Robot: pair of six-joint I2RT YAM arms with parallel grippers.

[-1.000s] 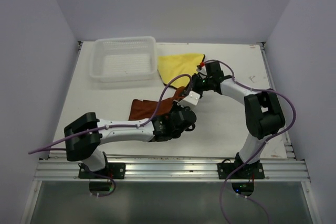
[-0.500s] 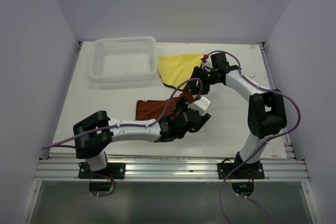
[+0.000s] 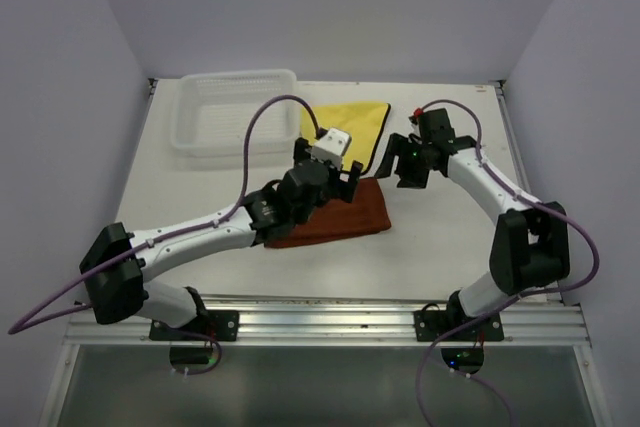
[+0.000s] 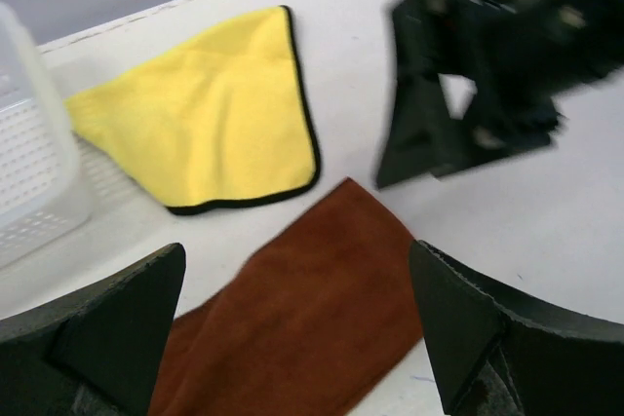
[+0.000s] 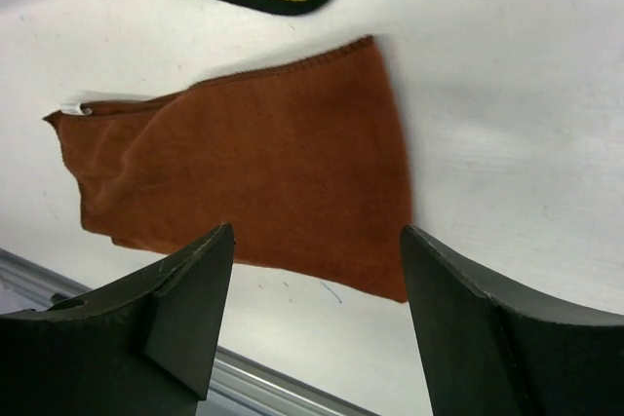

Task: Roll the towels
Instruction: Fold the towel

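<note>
Both wide open, nothing held: left pincer (image 3: 347, 183) and right pincer (image 3: 402, 163) hover by the flat rust-brown towel (image 3: 340, 222) mid-counter (image 3: 200, 197). The yellow towel (image 3: 365, 122) is nearer the far edge.

Rust-brown towel (image 3: 340, 219) lies flat, unrolled, just beside yellow towel (image 3: 358, 125).
</note>
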